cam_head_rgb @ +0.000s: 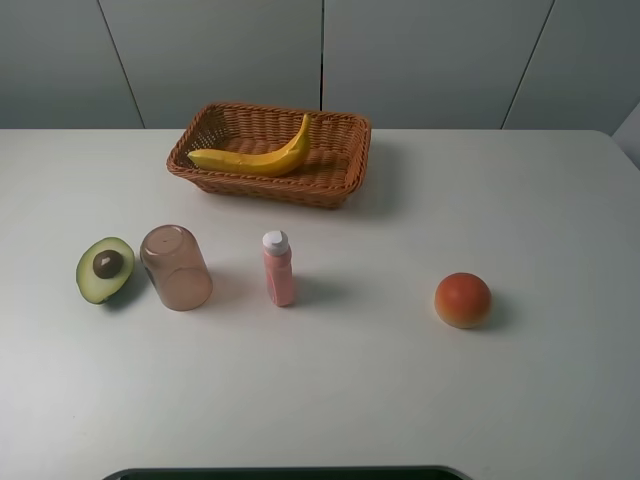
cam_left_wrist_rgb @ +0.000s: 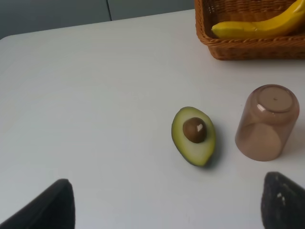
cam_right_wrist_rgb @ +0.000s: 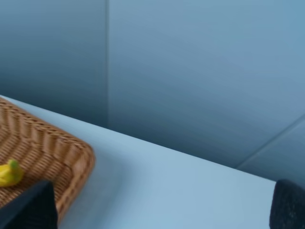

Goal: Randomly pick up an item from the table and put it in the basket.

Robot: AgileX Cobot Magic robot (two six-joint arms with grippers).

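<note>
The yellow banana point(cam_head_rgb: 262, 156) lies inside the orange-brown wicker basket point(cam_head_rgb: 340, 185) at the back middle of the white table point(cam_head_rgb: 400, 390). The banana point(cam_left_wrist_rgb: 257, 26) and basket point(cam_left_wrist_rgb: 248, 47) also show in the left wrist view. My left gripper point(cam_left_wrist_rgb: 167, 207) is open and empty, its dark fingertips point(cam_left_wrist_rgb: 52, 207) wide apart above the table on the near side of the avocado. My right gripper point(cam_right_wrist_rgb: 159, 210) is open and empty, high above the table, with a view of the basket's corner point(cam_right_wrist_rgb: 57, 157), where the banana's tip point(cam_right_wrist_rgb: 8, 172) shows. Neither arm appears in the exterior high view.
A halved avocado point(cam_head_rgb: 105, 268), an upturned brownish translucent cup point(cam_head_rgb: 176, 267) and a pink bottle point(cam_head_rgb: 278, 268) stand in a row in front of the basket. A round orange-red fruit point(cam_head_rgb: 462, 299) sits at the right. A dark edge point(cam_head_rgb: 290, 473) runs along the near side.
</note>
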